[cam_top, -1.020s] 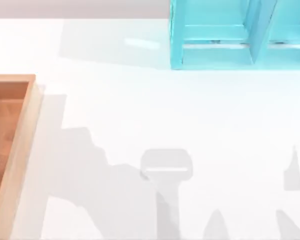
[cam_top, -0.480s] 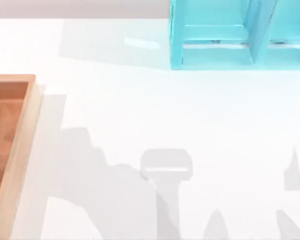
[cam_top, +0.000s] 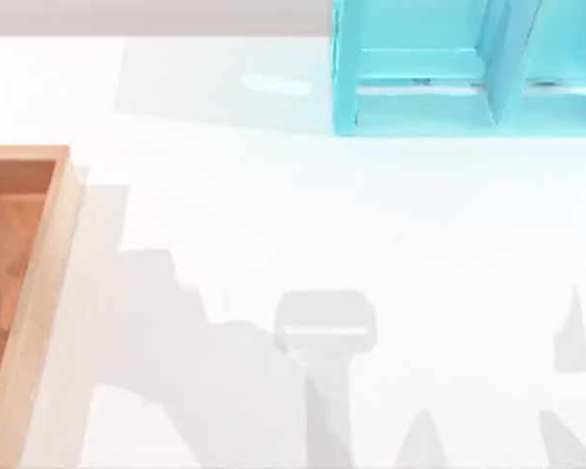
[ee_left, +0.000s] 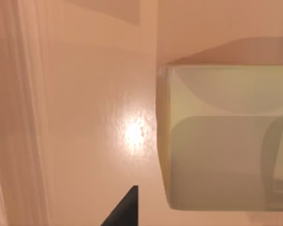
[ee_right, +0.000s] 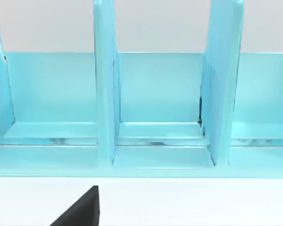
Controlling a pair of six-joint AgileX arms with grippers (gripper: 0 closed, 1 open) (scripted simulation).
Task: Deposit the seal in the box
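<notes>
Left tool low over the box, seal out of my sight.

From my left wrist camera I see the box (ee_left: pixel 85 117) floor and a pale block (ee_left: pixel 226 136) close under the lens; I cannot tell whether my left tool (ee_left: pixel 125 212) grips anything. If that block is the seal and I let go off-level, it may topple. Right tool (ee_right: pixel 80 209) faces the blue shelf (ee_right: pixel 141 108); the box (cam_top: pixel 39 293) sits at the surface's left.

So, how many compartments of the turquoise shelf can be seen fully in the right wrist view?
1: the middle compartment, between two upright dividers, is seen fully. A compartment beside it and another on its other side are cut off by the picture edges; more may be hidden.
</notes>
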